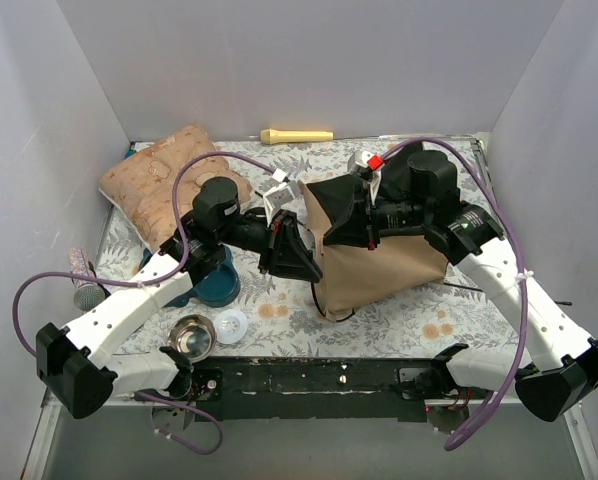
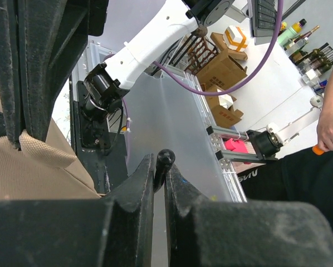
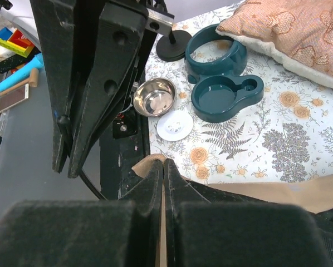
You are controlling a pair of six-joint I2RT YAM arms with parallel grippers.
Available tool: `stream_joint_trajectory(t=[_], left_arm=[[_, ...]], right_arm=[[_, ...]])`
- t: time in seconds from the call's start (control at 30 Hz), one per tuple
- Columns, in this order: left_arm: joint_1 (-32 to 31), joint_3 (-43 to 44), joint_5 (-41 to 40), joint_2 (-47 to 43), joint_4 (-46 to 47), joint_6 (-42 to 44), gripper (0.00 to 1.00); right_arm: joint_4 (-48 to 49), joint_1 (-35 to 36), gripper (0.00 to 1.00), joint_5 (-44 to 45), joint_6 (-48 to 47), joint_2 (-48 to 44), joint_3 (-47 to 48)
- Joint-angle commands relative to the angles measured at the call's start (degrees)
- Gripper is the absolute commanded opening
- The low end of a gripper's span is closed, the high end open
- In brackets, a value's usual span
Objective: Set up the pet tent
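The pet tent (image 1: 384,268) is a tan fabric shell with black trim, slumped in the middle of the table. My left gripper (image 1: 291,250) is at its left edge. In the left wrist view that gripper (image 2: 160,167) is shut on the knobbed tip of a thin black pole (image 2: 165,159), with tan fabric (image 2: 35,169) beside it. My right gripper (image 1: 344,215) is at the tent's upper left part. In the right wrist view it (image 3: 162,164) is shut on a fold of the tent's tan fabric (image 3: 150,163), close to the left gripper's fingers (image 3: 94,83).
A puffy beige-pink cushion (image 1: 169,185) lies back left. Teal bowls (image 1: 214,285), a steel bowl (image 1: 192,336) and a white lid (image 1: 231,325) sit front left, under the left arm. A yellow tube (image 1: 297,135) lies at the back wall. A brush (image 1: 84,280) rests at the left edge.
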Motion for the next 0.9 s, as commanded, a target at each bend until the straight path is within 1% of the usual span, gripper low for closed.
stream_joint_trajectory(t=[0.0, 0.1, 0.27, 0.43, 0.63, 0.87], left_arm=[[-2.61, -2.06, 3.19, 2.78, -12.43, -1.38, 0.0], [-2.96, -3.54, 3.02, 2.78, -12.26, -3.21, 0.0], [-2.88, -7.41, 3.63, 2.35, -8.57, -7.08, 0.0], [-2.88, -9.7, 5.04, 4.01, -6.73, -9.81, 0.0], [-2.88, -10.84, 4.78, 5.95, -5.76, -11.04, 0.0], [-2.96, -13.39, 4.95, 5.86, -3.91, -13.68, 0.0]], right_arm=[[14.36, -0.65, 0.01, 2.99, 1.65, -1.33, 2.73], [15.5, -1.0, 0.01, 2.64, 3.06, -0.36, 3.87], [16.12, -1.18, 0.01, 1.32, 4.12, 0.69, 5.72], [16.91, -1.18, 0.01, 1.85, 4.91, 1.31, 7.04], [17.88, -1.18, 0.01, 1.67, 6.23, 1.66, 7.83], [17.88, -1.18, 0.01, 2.29, 6.41, 1.31, 8.89]])
